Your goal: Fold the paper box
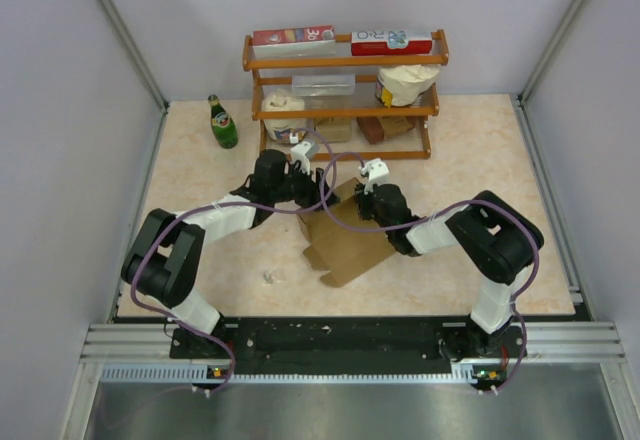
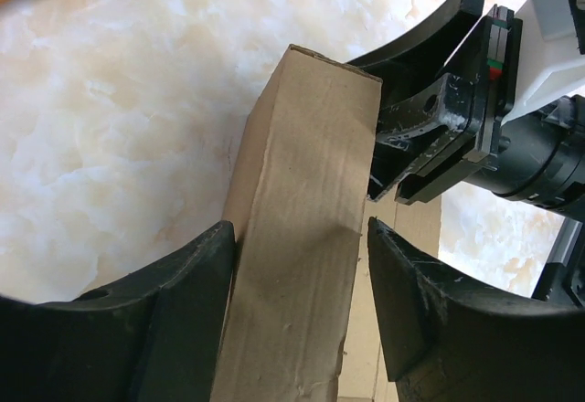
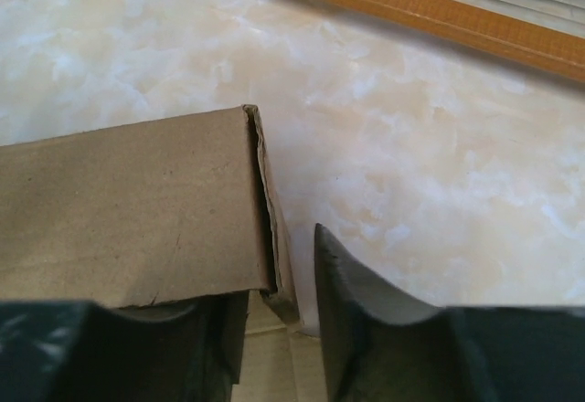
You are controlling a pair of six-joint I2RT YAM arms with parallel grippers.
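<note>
The paper box sits on the table between the two arms, its body raised into a narrow sleeve while its flat flaps spread toward the near edge. The left gripper straddles that sleeve across its width, still part open, one finger beside each side wall, apparently about to hold the shape square and steady. The right gripper stands partly spread at the sleeve's end corner with one finger clear of the cardboard, probably placed to work an end flap.
</note>
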